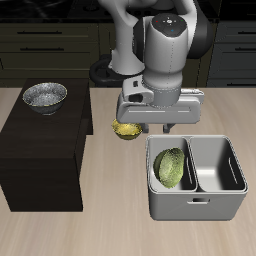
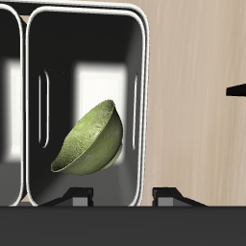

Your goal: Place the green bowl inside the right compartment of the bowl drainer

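Jaws [image 1: 166, 128]: spread apart, empty, poised above the bowl drainer's back rim.
Green bowl [image 2: 91, 141]: released; lies tilted on its side inside one basin of the bowl drainer [image 1: 197, 201], leaning toward the middle wall.
Neighbouring basin: holds nothing.
Yellow bowl [image 1: 126, 130]: on the desk [image 1: 110, 230], just behind the drainer.
Silver metal bowl [image 1: 45, 96]: atop a dark cabinet [image 1: 42, 160], well apart.

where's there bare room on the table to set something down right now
Free: the light wooden table along its front edge, before the dark box, and the empty basin of the grey metal bowl drainer. Crowded: the small yellow bowl sits between box and drainer under the gripper; the olive-green bowl leans tilted in the other basin.
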{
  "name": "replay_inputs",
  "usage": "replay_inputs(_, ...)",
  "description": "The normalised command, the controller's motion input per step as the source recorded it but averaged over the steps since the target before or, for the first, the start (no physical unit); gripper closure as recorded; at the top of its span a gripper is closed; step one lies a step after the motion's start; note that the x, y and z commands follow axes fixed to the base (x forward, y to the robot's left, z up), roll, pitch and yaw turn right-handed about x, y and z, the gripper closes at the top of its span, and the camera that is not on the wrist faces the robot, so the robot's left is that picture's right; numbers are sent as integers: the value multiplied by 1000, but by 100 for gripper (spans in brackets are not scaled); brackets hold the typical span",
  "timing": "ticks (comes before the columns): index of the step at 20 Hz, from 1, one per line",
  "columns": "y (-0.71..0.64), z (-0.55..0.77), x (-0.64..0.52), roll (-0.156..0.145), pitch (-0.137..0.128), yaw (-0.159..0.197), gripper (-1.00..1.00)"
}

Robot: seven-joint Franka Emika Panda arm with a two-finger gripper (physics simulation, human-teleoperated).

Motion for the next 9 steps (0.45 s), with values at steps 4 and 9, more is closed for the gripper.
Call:
replay_inputs(4,-55,-20,8,0,2,13,-100)
replay_inputs(9,-27,168,-108,-7,-23,3,-100)
